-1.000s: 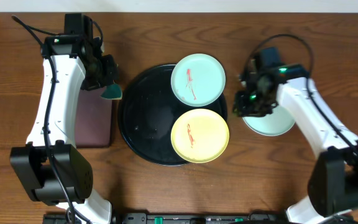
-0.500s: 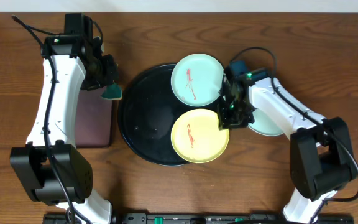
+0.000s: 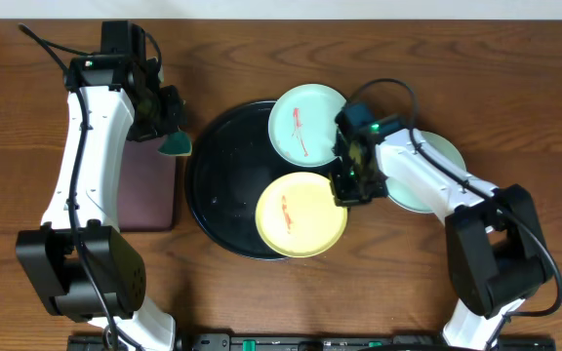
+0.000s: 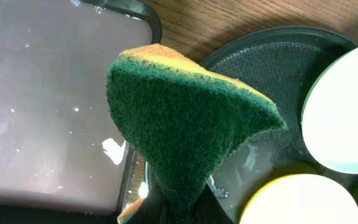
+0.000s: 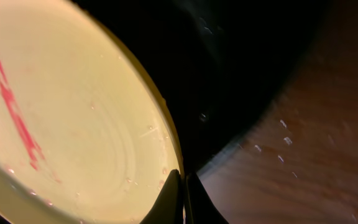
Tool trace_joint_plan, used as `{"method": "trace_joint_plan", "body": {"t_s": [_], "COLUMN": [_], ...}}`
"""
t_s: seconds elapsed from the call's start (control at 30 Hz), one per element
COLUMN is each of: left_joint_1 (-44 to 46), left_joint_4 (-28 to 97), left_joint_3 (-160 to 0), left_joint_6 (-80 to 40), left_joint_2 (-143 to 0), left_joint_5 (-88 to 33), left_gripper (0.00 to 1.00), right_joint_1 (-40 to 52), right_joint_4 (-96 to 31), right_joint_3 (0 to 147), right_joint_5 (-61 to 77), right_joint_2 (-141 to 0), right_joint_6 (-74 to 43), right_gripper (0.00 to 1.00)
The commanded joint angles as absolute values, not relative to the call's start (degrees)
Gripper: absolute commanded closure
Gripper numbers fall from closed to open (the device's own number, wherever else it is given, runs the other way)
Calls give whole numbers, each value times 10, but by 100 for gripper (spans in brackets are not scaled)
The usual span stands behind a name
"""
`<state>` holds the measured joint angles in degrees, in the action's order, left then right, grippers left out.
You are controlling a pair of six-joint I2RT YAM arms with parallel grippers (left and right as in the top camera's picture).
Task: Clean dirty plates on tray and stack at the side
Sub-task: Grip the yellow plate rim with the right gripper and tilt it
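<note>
On the black tray point(image 3: 218, 185) lie a pale yellow plate point(image 3: 296, 219) with a red smear and a mint plate point(image 3: 308, 124), also smeared red, at the tray's back right rim. Another mint plate point(image 3: 435, 180) rests on the table to the right, partly under my right arm. My right gripper point(image 3: 343, 195) is shut on the yellow plate's right rim; in the right wrist view its fingertips point(image 5: 184, 180) pinch the yellow plate point(image 5: 73, 124). My left gripper point(image 3: 169, 132) hangs left of the tray, shut on a green sponge point(image 4: 185, 124).
A rectangular maroon tray point(image 3: 146, 190) holding wet drops lies under the left arm, left of the black tray. The wood table point(image 3: 437, 283) stretches around both trays. Cables arch over the right arm.
My right gripper swung left from the mint plate on the table to the yellow plate's rim and shut on it. The yellow plate slid a little left. The left arm stayed still.
</note>
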<state>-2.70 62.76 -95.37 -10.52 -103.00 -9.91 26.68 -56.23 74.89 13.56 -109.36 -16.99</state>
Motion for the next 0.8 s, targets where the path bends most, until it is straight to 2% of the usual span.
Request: {"method": "trace_joint_plan", "body": {"t_s": [0.0, 0.27, 0.5, 0.63, 0.77], "left_joint_1": [-26, -21, -19, -15, -5], "left_joint_4": [628, 628, 627, 627, 627], "left_joint_3": [-950, -937, -935, -935, -935], "left_joint_6": [-108, -108, -109, -109, -109], "left_joint_2": [-1031, -1032, -1032, -1032, -1032], "left_joint_5": [-94, -94, -94, -94, -94], "left_gripper": [93, 92, 92, 93, 93], "right_joint_1": [305, 365, 367, 368, 369], "right_joint_4": [-518, -360, -324, -327, -342], "right_joint_3": [776, 776, 776, 776, 776], "right_joint_5": [140, 122, 122, 122, 115], "right_joint_2": [-1098, -1129, -1154, -1154, -1161], "right_joint_6": [-218, -297, -313, -314, -336], "right_gripper": [99, 99, 99, 85, 84]}}
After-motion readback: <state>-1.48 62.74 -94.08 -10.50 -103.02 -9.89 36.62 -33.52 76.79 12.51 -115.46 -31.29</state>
